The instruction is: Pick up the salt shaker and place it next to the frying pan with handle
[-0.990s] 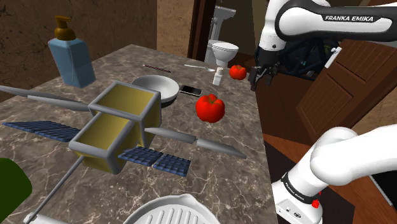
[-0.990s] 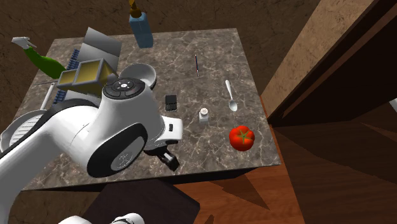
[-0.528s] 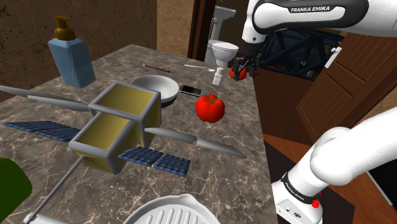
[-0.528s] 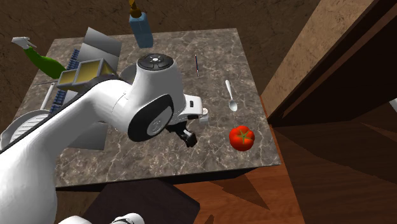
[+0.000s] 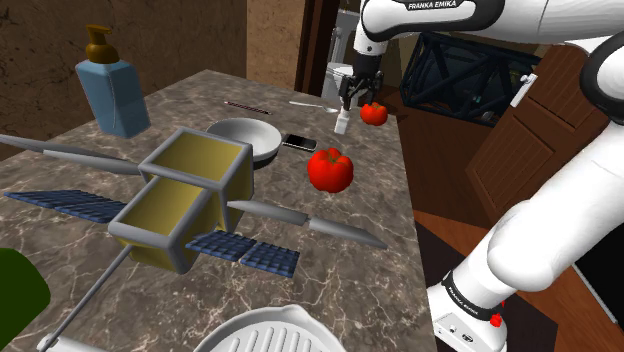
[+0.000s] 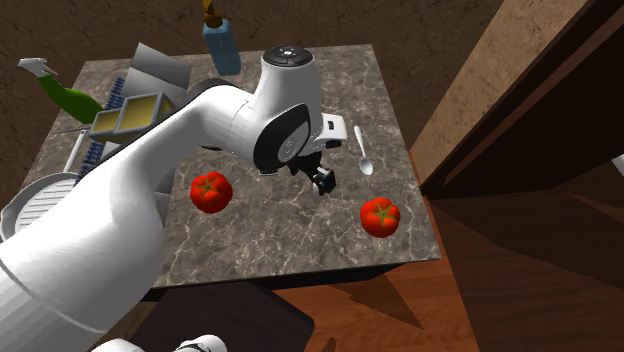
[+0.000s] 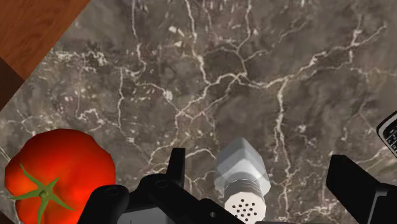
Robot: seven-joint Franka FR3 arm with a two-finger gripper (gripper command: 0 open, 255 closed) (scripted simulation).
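Tomato (image 7: pixel 60 172) at left; beside it the gripper (image 7: pixel 258 162) hangs over the marble table (image 7: pixel 254 76), fingers spread and empty. The salt shaker (image 7: pixel 242 175) stands upright between them, untouched, nearer the tomato-side finger; a straight descent should bracket it.

Shows black end effector (image 5: pixel 352 98) hanging just above white salt shaker (image 5: pixel 343 121) near far edge of marble bench (image 5: pixel 370 210). Puts small tomato (image 5: pixel 374 113) just beside it, larger tomato (image 5: pixel 330 170) nearer the camera, grey bowl (image 5: pixel 245 138) and phone (image 5: pixel 298 142) close by.
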